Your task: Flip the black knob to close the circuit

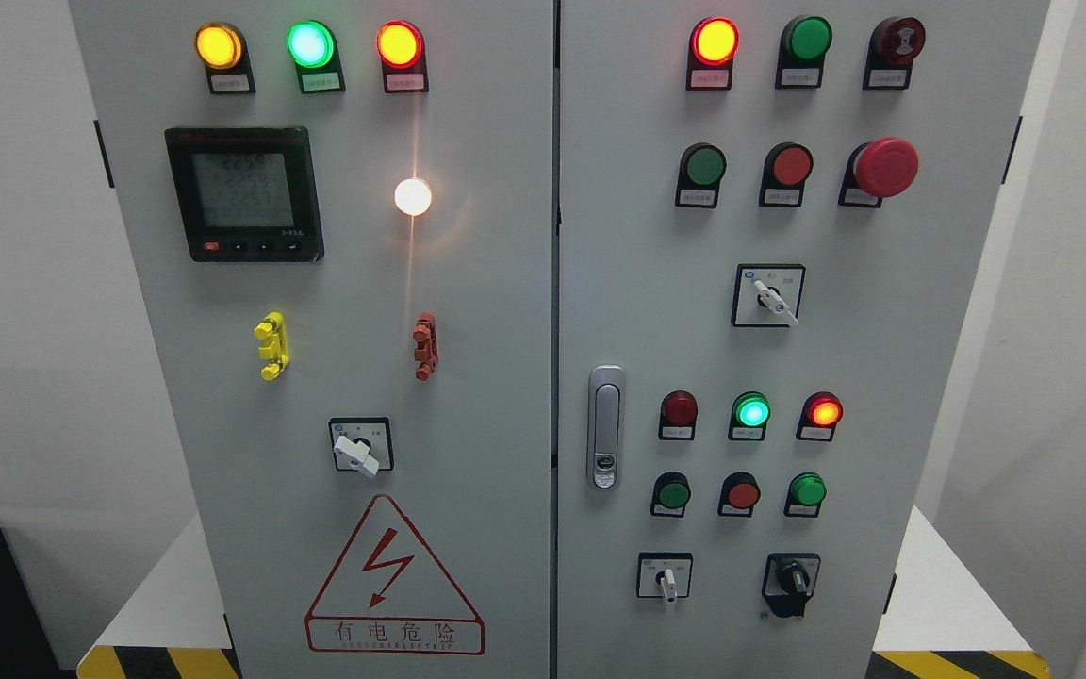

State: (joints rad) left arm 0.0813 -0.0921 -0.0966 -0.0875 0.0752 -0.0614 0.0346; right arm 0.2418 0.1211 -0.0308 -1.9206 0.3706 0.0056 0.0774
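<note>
1. Hazard-striped edging is seen along the bottom of the frame, closest to the lens, beneath a grey electrical cabinet.
2. No robot hand or arm is caught in the head view, so the state of the fingers cannot be told, nor how far they are from anything.
3. Low on the right-hand door, the black knob is mounted in its square plate, its grip pointing roughly up and down, with a slight lean.
4. Just to its left a white-handled selector is fitted; above it, three push-buttons and a row of lamps are set, one green lamp and one red lamp lit.
5. Whether the knob already stands in its closed position cannot be settled: its markings are too small to read, and the scene would suit a switch awaiting a turn as well as one already turned.
</note>
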